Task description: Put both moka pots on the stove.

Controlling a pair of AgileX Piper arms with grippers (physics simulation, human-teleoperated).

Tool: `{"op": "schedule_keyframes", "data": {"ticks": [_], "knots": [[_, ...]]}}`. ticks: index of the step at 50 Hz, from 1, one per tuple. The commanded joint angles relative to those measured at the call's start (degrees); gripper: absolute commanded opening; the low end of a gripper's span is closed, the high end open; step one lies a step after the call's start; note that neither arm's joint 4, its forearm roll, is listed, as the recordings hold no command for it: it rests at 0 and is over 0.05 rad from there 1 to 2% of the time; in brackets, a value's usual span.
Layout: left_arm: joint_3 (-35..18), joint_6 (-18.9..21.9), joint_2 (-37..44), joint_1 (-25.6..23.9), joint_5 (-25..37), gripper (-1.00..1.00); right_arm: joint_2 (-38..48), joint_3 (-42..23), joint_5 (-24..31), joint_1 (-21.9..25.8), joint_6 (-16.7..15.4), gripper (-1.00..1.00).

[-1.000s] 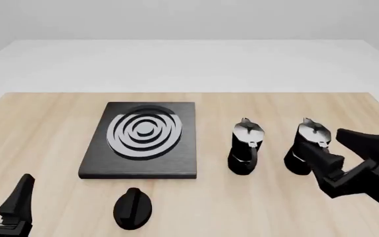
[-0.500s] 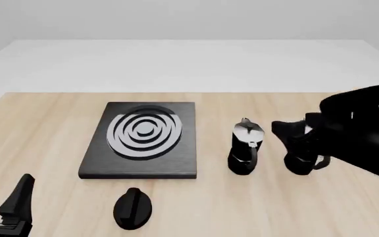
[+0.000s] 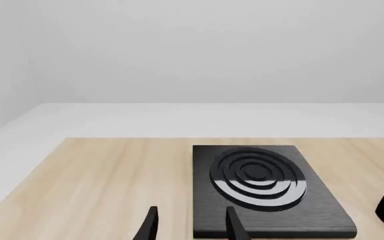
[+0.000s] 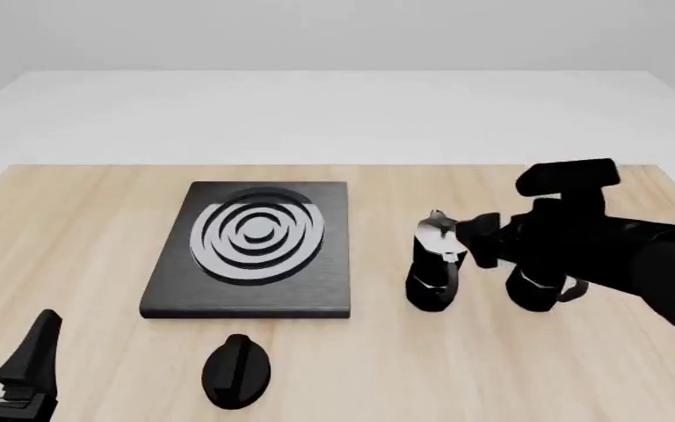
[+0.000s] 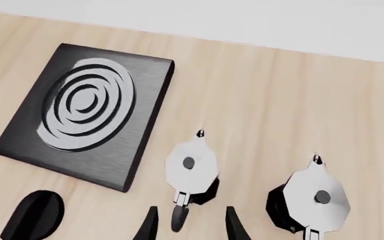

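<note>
Counter (image 4: pixel 80 229): pale wood-grain top, carrying all items listed.

Oval knob (image 4: pixel 236 371): low, black, lying on the counter just in front of the stove's near edge.

Stove (image 4: pixel 314 281): flat square black slab with a round burner of concentric silver-grey rings; nothing stood on it.

Moka pots, two alike: black faceted bodies, silver-grey lids with top knobs, spouts pointing away, curved black handles toward the arms. Both stood upright on the counter right of the stove, side by side but apart. Near pot (image 4: pixel 436 262) stood closer to the stove; far pot (image 4: pixel 534 288) was largely hidden behind the right arm in the front view, plain in the right wrist view (image 5: pixel 314 198).

Right claw (image 5: pixel 189 225): held above the pots, over the near pot's handle, fingers spread, pinching nothing.

Left claw (image 3: pixel 189 227): low at the counter's near left corner, fingers spread, empty.
</note>
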Motion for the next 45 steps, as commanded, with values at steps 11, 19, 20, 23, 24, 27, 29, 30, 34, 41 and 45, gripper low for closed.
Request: {"op": "schedule_keyframes", "data": {"ticks": [11, 19, 20, 23, 24, 27, 29, 30, 34, 41, 45], "knots": [[0.00, 0.00, 0.00, 0.00, 0.00, 1.00, 9.33, 2.11, -7.19, 0.32, 2.44, 1.00], [0.00, 0.00, 0.00, 0.00, 0.00, 1.00, 10.77, 2.52, -8.35, 0.42, 2.89, 1.00], [0.00, 0.00, 0.00, 0.00, 0.00, 1.00, 10.92, 2.61, -8.51, 0.54, 2.95, 1.00], [0.00, 0.00, 0.00, 0.00, 0.00, 1.00, 11.36, 2.74, -8.79, 0.53, 3.08, 1.00], [0.00, 0.00, 0.00, 0.00, 0.00, 1.00, 11.64, 2.85, -9.05, 0.60, 3.13, 1.00], [0.00, 0.00, 0.00, 0.00, 0.00, 1.00, 12.36, 2.99, -9.55, 0.72, 3.35, 1.00], [0.00, 0.00, 0.00, 0.00, 0.00, 1.00, 12.81, 3.16, -9.93, 0.82, 3.60, 1.00], [0.00, 0.00, 0.00, 0.00, 0.00, 1.00, 12.97, 3.27, -10.11, 0.96, 3.65, 1.00], [0.00, 0.00, 0.00, 0.00, 0.00, 1.00, 13.58, 3.61, -10.60, 1.58, 4.10, 1.00], [0.00, 0.00, 0.00, 0.00, 0.00, 1.00, 14.50, 4.42, -11.56, 2.49, 4.73, 1.00], [0.00, 0.00, 0.00, 0.00, 0.00, 1.00, 14.90, 4.88, -12.09, 2.70, 4.99, 1.00]]}}
